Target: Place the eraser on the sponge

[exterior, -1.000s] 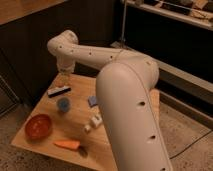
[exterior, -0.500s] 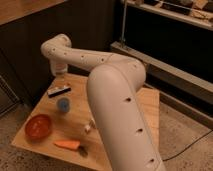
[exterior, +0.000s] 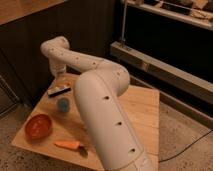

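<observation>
- Where the view is closest to you, the arm (exterior: 107, 117) fills the middle: a thick white link rises from the bottom edge, bends over the bench (exterior: 142, 107), and covers most of the bench's centre.
- Along the near edge, left of that link, you have a carrot (exterior: 67, 145) lying flat, with a small dark item just beside its right end; too blurred to name.
- Further left and a little back, an orange-red bowl (exterior: 38, 126) sits near the bench's left corner.
- Behind the bowl, a round blue cup (exterior: 63, 104) stands upright, close to the arm's left side.
- Just beyond the cup, the eraser (exterior: 59, 91) lies flat on the bench, dark with a pale strip on top, well apart from the bowl.
- You cannot see the sponge in this view.
- Past the eraser, the arm's slimmer link reaches to the far left and turns down; the claw (exterior: 60, 75) hangs there, over the bench's far left corner, just behind the eraser. You cannot tell whether it is wide or narrow.
- Farthest back, a metal ledge (exterior: 165, 67) runs along a dark wall.
</observation>
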Tool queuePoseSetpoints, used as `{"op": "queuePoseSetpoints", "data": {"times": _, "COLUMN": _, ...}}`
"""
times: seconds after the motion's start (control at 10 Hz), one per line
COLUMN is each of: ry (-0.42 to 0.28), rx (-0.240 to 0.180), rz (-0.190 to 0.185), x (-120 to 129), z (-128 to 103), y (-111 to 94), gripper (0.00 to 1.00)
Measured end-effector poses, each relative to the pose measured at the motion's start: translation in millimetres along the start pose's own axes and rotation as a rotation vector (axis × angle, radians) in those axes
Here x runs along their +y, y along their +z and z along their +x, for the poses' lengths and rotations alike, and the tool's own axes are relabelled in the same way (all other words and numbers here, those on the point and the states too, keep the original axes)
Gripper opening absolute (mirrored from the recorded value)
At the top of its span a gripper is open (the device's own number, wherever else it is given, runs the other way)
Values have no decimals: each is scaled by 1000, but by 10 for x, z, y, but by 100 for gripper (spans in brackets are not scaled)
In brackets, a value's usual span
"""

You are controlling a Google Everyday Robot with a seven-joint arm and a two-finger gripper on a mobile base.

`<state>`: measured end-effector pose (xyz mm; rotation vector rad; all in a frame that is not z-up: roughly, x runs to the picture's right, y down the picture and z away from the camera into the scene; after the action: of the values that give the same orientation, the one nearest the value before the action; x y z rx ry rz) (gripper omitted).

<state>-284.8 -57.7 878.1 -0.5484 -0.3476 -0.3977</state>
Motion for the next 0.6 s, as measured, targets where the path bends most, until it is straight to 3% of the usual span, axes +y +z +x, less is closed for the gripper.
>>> {"op": "queuePoseSetpoints", "data": {"times": 0.6, "ry": -23, "rx": -5, "rz": -39, "x": -163, "z": -11, "y": 428, "gripper": 65}}
